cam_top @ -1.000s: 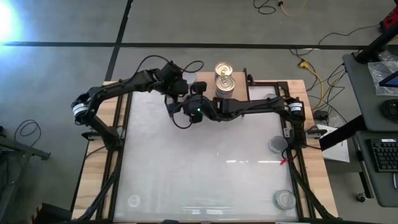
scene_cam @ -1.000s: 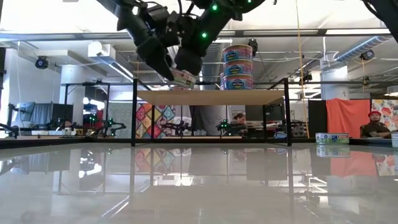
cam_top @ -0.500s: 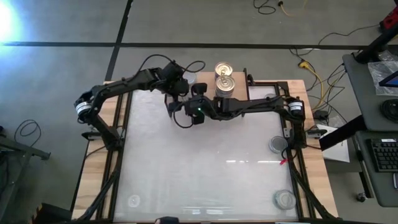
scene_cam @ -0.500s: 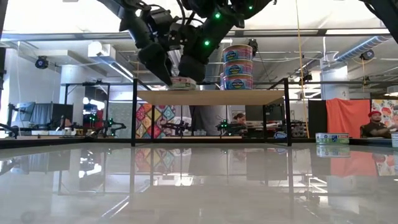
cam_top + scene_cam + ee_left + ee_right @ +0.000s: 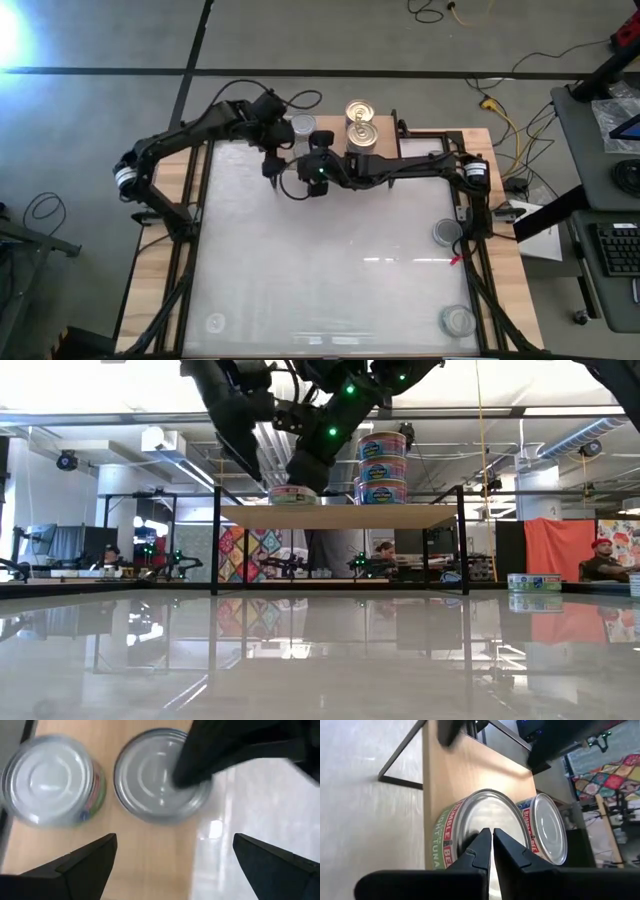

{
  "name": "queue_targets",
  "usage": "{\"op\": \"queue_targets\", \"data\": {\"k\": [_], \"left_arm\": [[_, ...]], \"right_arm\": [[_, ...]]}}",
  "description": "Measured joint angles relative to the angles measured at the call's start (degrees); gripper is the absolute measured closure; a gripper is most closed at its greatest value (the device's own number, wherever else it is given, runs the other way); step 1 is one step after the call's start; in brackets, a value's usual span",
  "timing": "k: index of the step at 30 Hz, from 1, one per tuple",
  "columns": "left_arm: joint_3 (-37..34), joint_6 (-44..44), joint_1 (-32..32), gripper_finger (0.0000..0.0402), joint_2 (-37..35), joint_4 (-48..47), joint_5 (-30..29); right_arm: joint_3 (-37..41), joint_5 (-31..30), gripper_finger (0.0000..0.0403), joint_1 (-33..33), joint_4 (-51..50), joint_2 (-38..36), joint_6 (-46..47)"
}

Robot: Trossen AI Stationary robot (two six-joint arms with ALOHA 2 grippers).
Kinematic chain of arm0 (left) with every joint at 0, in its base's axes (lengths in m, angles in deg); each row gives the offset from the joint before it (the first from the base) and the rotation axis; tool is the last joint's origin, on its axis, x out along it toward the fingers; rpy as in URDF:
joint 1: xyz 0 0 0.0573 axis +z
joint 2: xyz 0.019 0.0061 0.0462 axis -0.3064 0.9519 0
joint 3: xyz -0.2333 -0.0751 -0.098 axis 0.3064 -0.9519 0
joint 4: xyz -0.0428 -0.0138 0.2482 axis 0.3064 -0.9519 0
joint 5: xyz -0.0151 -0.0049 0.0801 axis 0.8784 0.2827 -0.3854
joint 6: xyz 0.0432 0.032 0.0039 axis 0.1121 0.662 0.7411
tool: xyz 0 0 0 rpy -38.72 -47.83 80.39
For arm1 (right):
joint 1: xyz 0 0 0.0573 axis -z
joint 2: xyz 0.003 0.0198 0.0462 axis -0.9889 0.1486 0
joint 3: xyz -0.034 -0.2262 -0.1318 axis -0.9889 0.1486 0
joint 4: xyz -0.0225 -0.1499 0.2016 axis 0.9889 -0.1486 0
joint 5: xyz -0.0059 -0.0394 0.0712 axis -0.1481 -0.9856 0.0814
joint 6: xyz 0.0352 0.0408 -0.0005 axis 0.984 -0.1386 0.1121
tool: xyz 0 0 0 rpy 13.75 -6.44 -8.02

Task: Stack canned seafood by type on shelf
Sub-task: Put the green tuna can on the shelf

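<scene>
Right gripper (image 5: pixel 192 772) hides part of near tin (image 5: pixel 150 780); labels readable.

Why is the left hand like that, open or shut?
Open. In the left wrist view its two fingers stand wide apart above the silver tuna can, gripping nothing.

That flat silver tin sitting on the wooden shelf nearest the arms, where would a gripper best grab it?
Probably by its round side wall, coming straight down with a finger on each opposite side. The silver tin lies flat on the shelf, its low wall exposed all round, though a second tin stands close beside it.
</scene>
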Motion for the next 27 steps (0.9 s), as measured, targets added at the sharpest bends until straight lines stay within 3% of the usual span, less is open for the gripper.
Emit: {"op": "queue_targets", "data": {"k": [5, 12, 16, 20, 24, 27], "left_arm": [[-2.17, -5.96, -4.76, 0.002, -5.48, -2.36, 0.4], [-10.46, -11.44, -13.14, 0.002, -16.43, 5.09, 0.45], [-15.44, -15.01, -16.14, 0.0019, -22.11, 9.96, -0.36], [-20.73, -16.23, -17.43, 0.0019, -25.46, 18.33, -7.08], [-24.95, -15.28, -16.85, 0.0019, -25.93, 26.94, -7.22], [-27.41, -15.12, -15.81, 0.0019, -25.32, 35.27, -7.5]], "right_arm": [[0.0, 2.97, 0.039, 1.2, 1.4, 0.0, 0.84], [0.09, 7.03, 0.039, 1.4, 6.58, 0.07, -3.24], [0.09, 6.41, 0.039, 1.13, 7.11, 0.07, -4.68], [-1.0, -5.77, 0.039, -1.7, 5.87, -0.98, -9.87], [-3.0, -16.84, 0.039, -6.62, -0.67, -3.54, -14.62], [-3.88, -21.35, 0.039, -10.67, -8.49, -5.79, -13.04]]}}
